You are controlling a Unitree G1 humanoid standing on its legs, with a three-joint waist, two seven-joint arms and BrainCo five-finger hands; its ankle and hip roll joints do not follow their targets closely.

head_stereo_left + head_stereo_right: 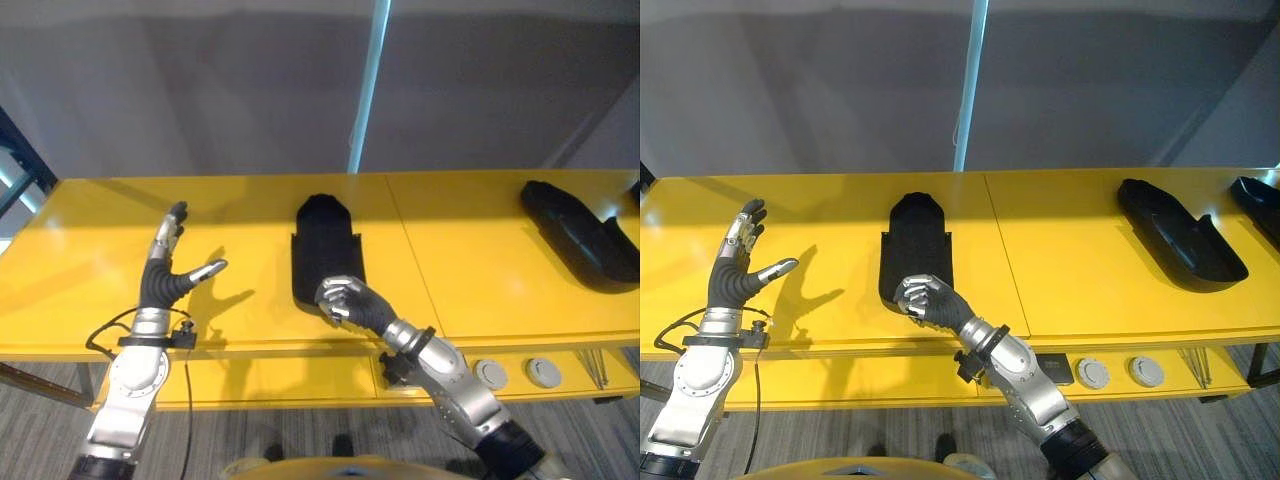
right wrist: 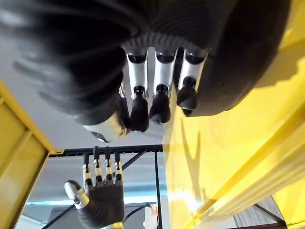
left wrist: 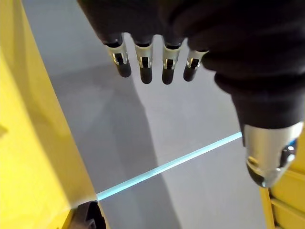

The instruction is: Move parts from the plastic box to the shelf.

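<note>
From the head camera, the right hand (image 1: 345,302), fingers curled on the near end of a black moulded part (image 1: 326,245), has just taken hold of it on the yellow shelf (image 1: 480,270); release should follow. The left hand (image 3: 157,57) hovers with fingers straight, holding nothing. The right wrist view confirms the curl.

Nothing to read here — no lettering, labels, numbers or signs on the yellow shelf (image 1: 480,270), on the black parts (image 1: 326,250) lying on it, or on the round grey discs (image 1: 1093,373) below its front edge. The grey wall (image 1: 840,90) behind is bare of print too.
</note>
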